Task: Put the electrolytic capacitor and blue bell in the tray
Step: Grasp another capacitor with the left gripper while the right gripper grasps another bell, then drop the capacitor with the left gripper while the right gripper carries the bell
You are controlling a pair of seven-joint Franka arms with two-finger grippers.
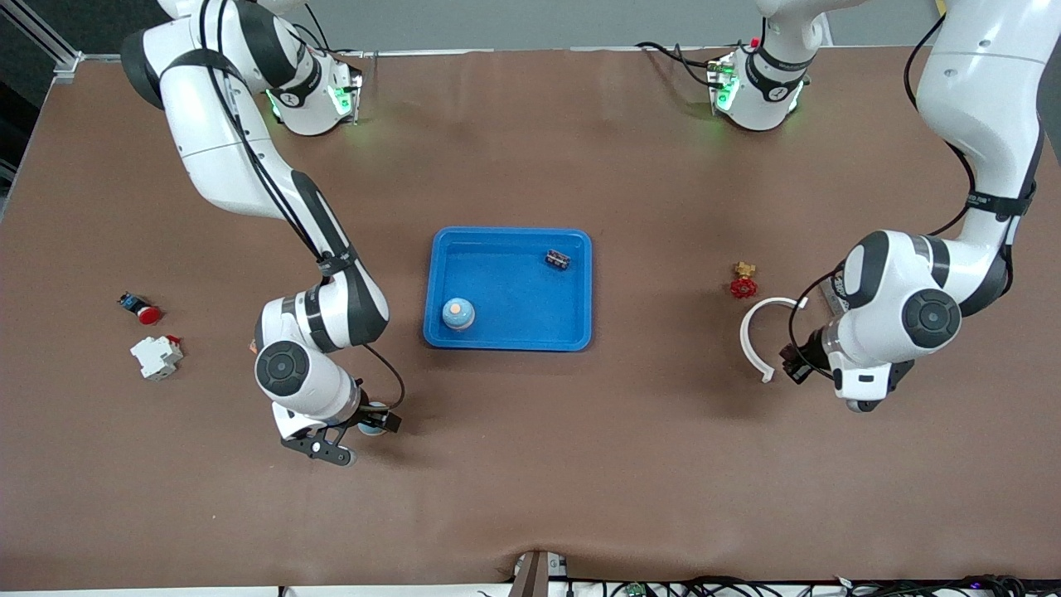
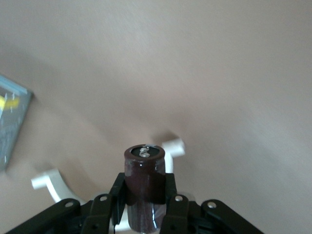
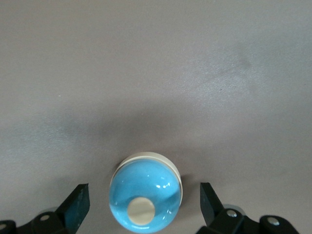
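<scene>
Left hand point(image 2: 145, 204) closed on the capacitor, raised; right hand point(image 3: 144, 207) low, fingers spread.

The counter point(image 1: 530, 464) is covered by a matt brown sheet with a faintly grained, cloth-like look. The tray point(image 1: 580, 286) looks like smooth bright-blue plastic with a slight sheen. A glossy, glazed-looking blue dome with a cream base and a cream spot on top is seen on the blue bell point(image 3: 145, 197). The electrolytic capacitor point(image 2: 143, 187) is wrapped in a shiny dark-brown sleeve, with bright metal terminals at its top. The fingers of the left tool point(image 2: 145, 204) appear as matt black plastic with small metal screws. A white curved piece point(image 1: 753, 357) looks like smooth plastic.
</scene>
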